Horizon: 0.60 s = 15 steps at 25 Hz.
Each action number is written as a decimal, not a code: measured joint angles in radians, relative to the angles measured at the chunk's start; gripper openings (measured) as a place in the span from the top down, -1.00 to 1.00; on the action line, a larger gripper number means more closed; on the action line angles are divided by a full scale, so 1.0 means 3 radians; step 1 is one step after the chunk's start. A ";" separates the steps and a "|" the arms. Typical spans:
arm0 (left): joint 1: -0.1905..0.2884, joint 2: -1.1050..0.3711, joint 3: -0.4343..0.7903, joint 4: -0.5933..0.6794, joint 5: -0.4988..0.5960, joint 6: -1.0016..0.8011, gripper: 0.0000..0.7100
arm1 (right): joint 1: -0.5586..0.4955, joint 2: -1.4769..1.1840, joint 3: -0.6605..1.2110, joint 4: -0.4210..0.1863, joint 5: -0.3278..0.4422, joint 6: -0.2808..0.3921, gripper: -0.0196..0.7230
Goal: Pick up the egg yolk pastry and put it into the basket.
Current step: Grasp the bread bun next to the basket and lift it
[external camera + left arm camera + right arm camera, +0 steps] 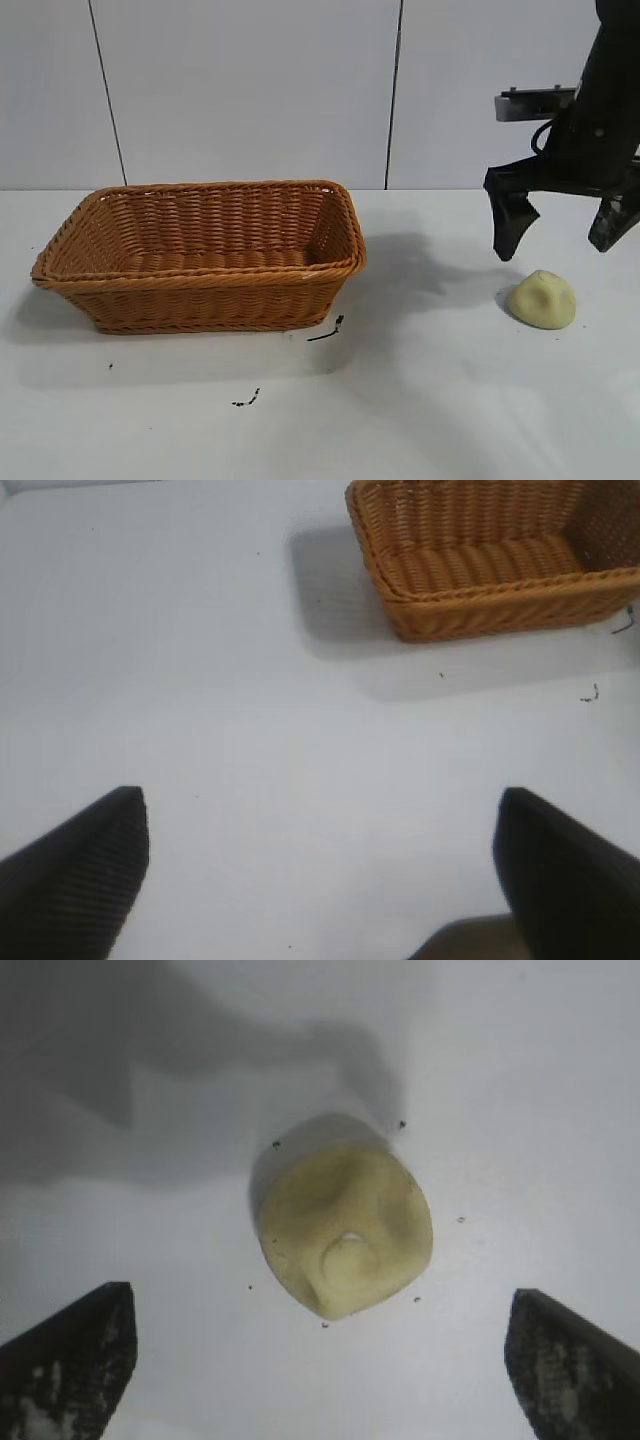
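Starting at the left: the basket [200, 255] sat on the white surface [420, 400], orange-brown wicker w/ a thick braided rim, nothing visible inside it. A couple of small black specks [246, 400] lay on the surface just in front of it, plus a thin dark bit [328, 332] by its front right corner. The left pincer [320, 870] only showed up in its own wrist cam, fingers spread wide, holding nothing, hanging over bare surface w/ the basket farther off.

Over on the right side, well apart from the basket, the egg yolk pastry [543, 299] was sitting on the surface, pale yellow lump w/ a few dimples. The right pincer [562, 238] hung just above it, pointing pretty much straight down, opened almost all the way and empty. In the wrist cam the pastry [343, 1230] lay between the two fingertips [70, 1355], not touching either.
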 joint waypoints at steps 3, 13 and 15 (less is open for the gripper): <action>0.0000 0.0000 0.0000 0.0000 0.0000 0.0000 -0.96 | 0.0000 0.0138 0.0000 -0.0011 -0.0138 0.0012 -0.92; 0.0000 0.0000 0.0000 0.0000 0.0000 0.0000 -0.96 | 0.0000 0.0423 -0.0003 -0.0011 -0.0368 0.0021 -0.92; 0.0000 0.0000 0.0000 0.0000 0.0000 0.0000 -0.96 | 0.0000 0.0459 -0.0003 -0.0011 -0.0376 0.0021 -0.92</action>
